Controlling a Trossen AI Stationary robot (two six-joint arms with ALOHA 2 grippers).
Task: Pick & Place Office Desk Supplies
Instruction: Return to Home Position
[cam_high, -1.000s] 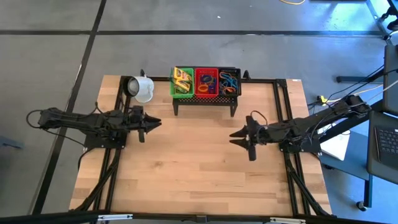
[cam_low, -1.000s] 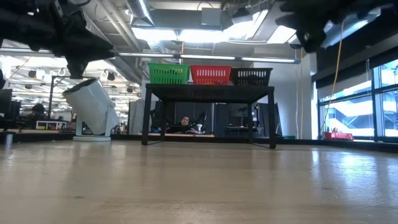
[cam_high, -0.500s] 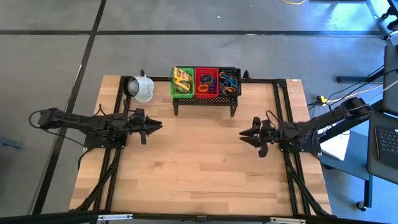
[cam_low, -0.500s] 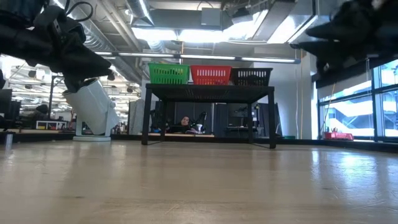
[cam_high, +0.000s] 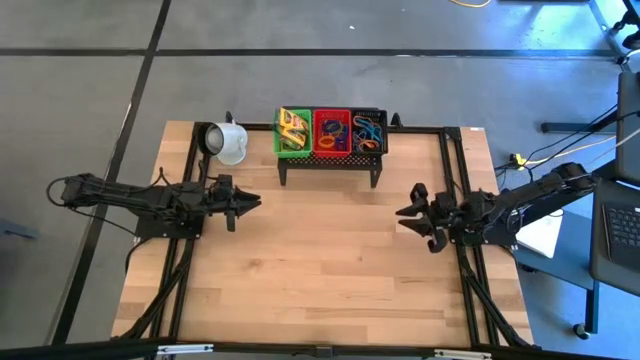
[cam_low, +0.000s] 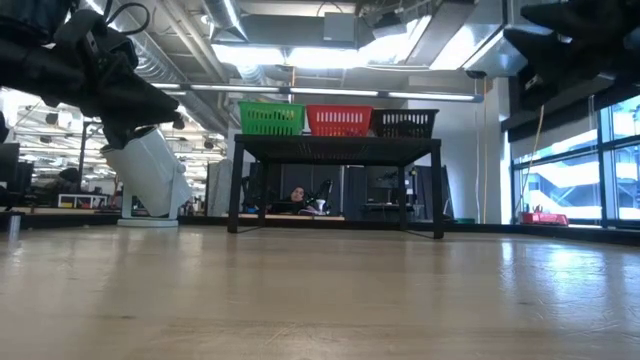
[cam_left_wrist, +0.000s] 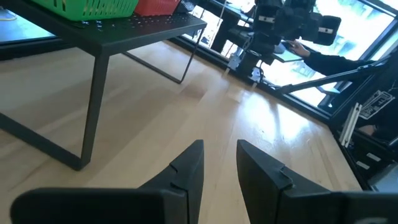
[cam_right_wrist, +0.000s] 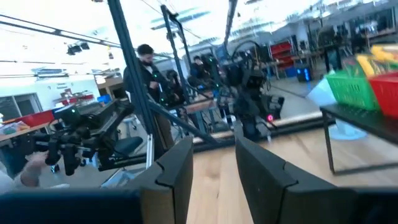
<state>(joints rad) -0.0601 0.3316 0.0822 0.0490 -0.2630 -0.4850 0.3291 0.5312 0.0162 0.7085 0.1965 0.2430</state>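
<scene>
The office supplies lie in three small baskets on the black mesh rack (cam_high: 330, 160) at the far edge. The green basket (cam_high: 293, 132) holds yellow-and-green crayon boxes. The red basket (cam_high: 332, 131) and the black basket (cam_high: 369, 132) hold coloured rubber bands. My left gripper (cam_high: 255, 200) hovers over the table's left half, pointing right, fingers slightly open (cam_left_wrist: 219, 163) and holding nothing. My right gripper (cam_high: 402, 214) hovers near the right edge, pointing left, fingers slightly open (cam_right_wrist: 214, 165) and holding nothing.
A white lamp stands on its base at the far left, beside the rack. Bare wooden table (cam_high: 320, 260) stretches between and in front of both grippers. Black frame rails (cam_high: 462, 200) run along both sides. A person (cam_right_wrist: 146, 68) stands beyond the table.
My right gripper has drawn back toward the table's right edge, holding nothing. My left gripper has sunk slightly in the low view and otherwise stays where it was. The baskets, rack and lamp have not moved.
</scene>
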